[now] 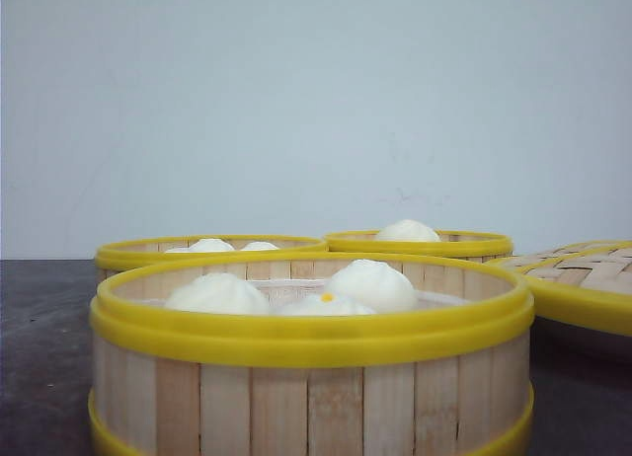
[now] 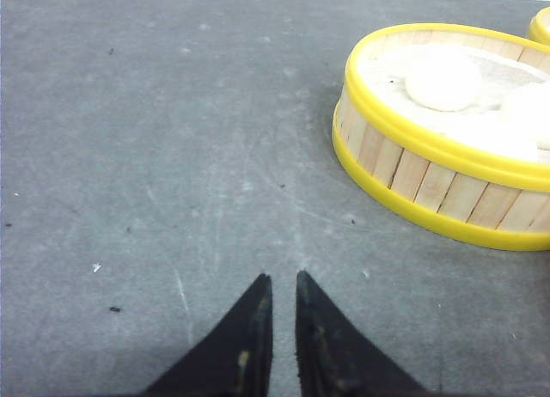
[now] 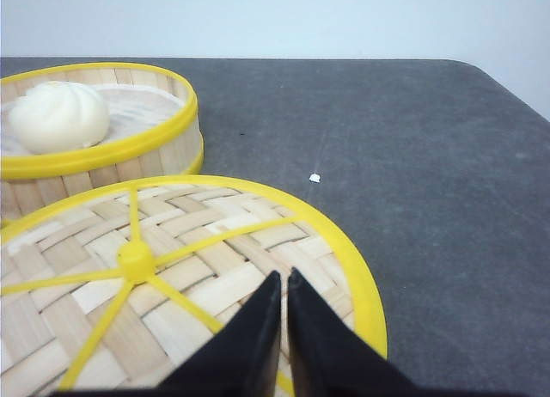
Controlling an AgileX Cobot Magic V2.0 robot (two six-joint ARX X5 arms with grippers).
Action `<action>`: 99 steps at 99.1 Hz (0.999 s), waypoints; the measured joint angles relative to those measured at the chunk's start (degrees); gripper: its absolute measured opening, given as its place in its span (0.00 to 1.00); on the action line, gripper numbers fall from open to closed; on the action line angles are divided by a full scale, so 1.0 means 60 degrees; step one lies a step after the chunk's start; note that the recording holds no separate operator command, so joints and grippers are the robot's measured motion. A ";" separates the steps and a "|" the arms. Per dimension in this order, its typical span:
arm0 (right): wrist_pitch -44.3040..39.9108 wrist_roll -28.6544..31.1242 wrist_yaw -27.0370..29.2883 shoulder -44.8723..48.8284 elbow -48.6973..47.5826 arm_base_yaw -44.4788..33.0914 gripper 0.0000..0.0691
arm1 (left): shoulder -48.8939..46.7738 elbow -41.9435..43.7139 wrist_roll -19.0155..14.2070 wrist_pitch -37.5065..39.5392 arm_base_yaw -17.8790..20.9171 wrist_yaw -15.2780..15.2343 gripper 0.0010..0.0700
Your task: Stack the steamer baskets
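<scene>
Three steamer baskets of pale slats with yellow rims stand on the dark table. The nearest one (image 1: pixel 311 397) holds three white buns. Behind it stand one on the left (image 1: pixel 128 256) and one on the right (image 1: pixel 425 246). My left gripper (image 2: pixel 284 277) is shut and empty over bare table, a short way from a basket (image 2: pixel 447 174) with buns. The right gripper (image 3: pixel 284 275) is shut and empty, hovering over the woven lid (image 3: pixel 172 277). Beyond the lid sits a basket (image 3: pixel 103 156) holding one bun. Neither gripper shows in the front view.
The flat woven-bamboo lid (image 1: pixel 583 278) with its yellow rim lies to the right of the nearest basket. A second basket's rim (image 2: pixel 543 23) peeks in at the edge of the left wrist view. The table's edge (image 3: pixel 481 70) meets a pale wall.
</scene>
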 joint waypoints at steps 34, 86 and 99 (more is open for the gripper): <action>0.0000 0.0000 0.0000 0.0000 0.0000 0.0000 0.01 | 0.0000 0.0000 0.0000 0.0000 0.0000 0.0000 0.02; 0.0000 0.0091 -0.0011 0.0000 0.0000 0.0000 0.01 | 0.0000 0.0004 0.1443 0.0004 0.0000 -0.0131 0.02; 0.0000 0.0419 -0.0015 0.0000 0.0000 0.0000 0.01 | 0.0000 -0.0018 -0.0171 0.0138 0.0000 0.0878 0.02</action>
